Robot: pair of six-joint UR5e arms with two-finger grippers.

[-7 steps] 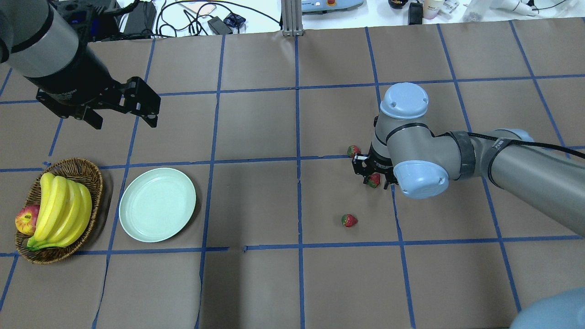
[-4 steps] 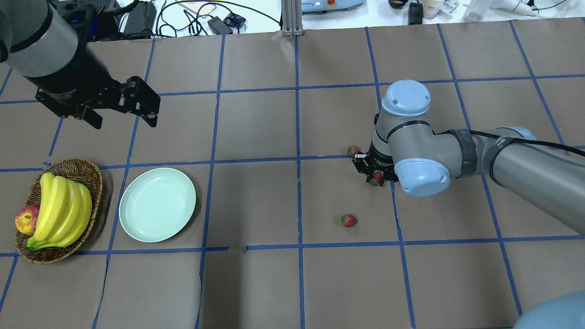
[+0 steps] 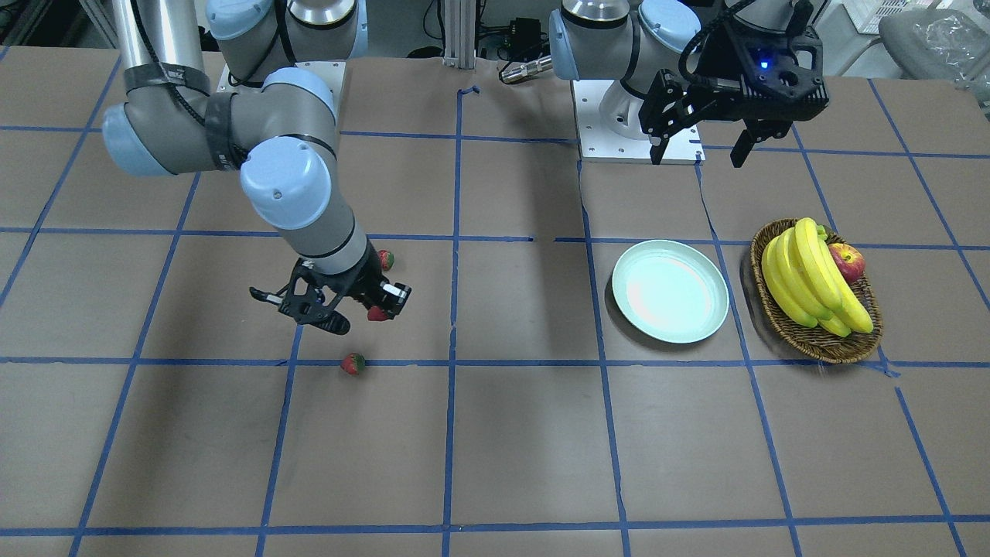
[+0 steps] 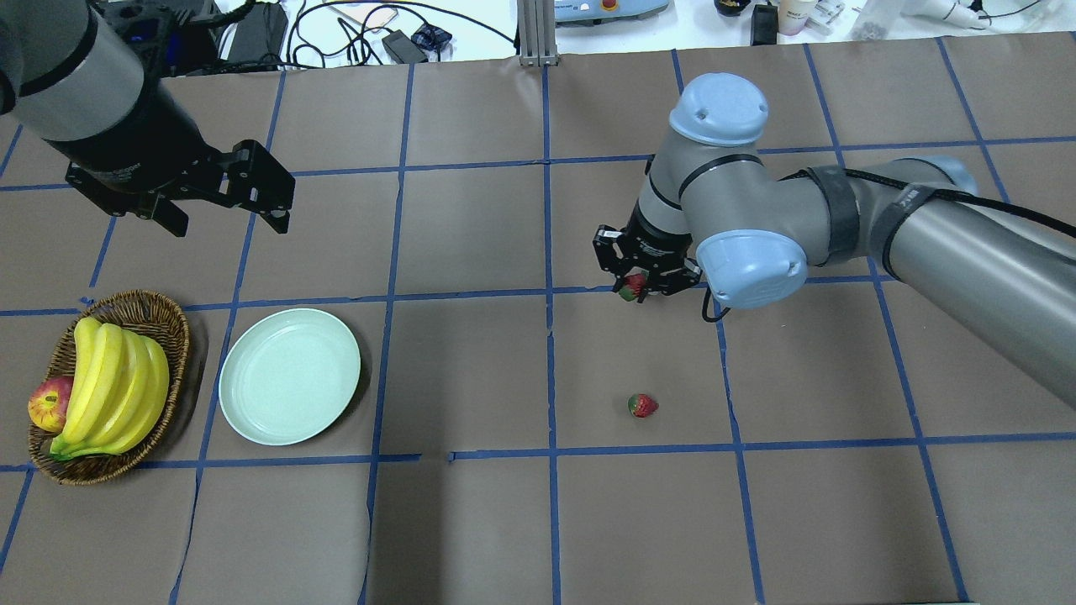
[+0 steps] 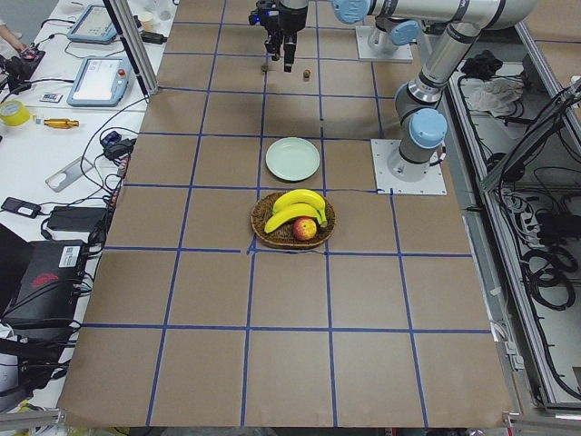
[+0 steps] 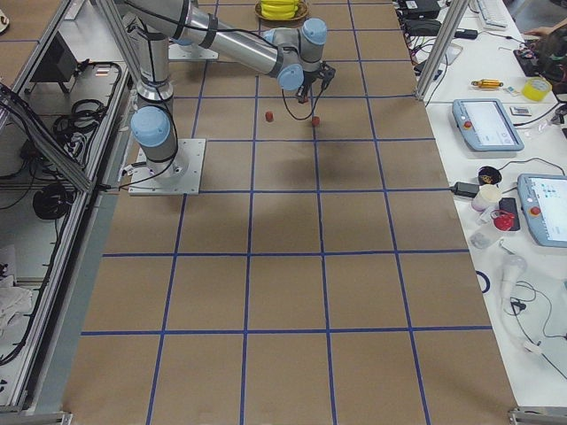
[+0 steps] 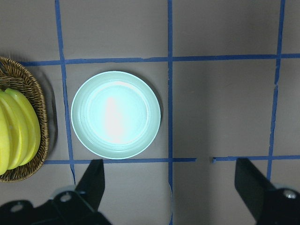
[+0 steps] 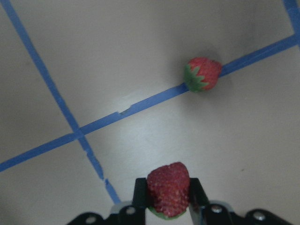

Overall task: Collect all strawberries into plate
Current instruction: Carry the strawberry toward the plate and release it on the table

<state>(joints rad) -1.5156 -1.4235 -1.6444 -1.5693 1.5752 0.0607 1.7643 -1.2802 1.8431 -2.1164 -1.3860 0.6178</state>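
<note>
My right gripper (image 4: 635, 281) is shut on a strawberry (image 8: 168, 188) and holds it above the table; it also shows in the front view (image 3: 377, 312). A second strawberry (image 8: 202, 73) lies on a blue tape line just beyond it (image 3: 384, 258); my wrist hides it in the overhead view. A third strawberry (image 4: 642, 406) lies on the table nearer the robot. The pale green plate (image 4: 289, 376) sits empty at the left. My left gripper (image 4: 229, 220) is open and empty, high above the table beyond the plate (image 7: 116, 115).
A wicker basket (image 4: 143, 300) with bananas (image 4: 113, 382) and an apple (image 4: 49, 403) stands left of the plate. Cables and devices lie past the table's far edge. Blue tape lines cross the brown table cover.
My right gripper has risen with the strawberry and moved away from the robot and leftward, covering the second strawberry in the overhead view. The left arm has not moved.
</note>
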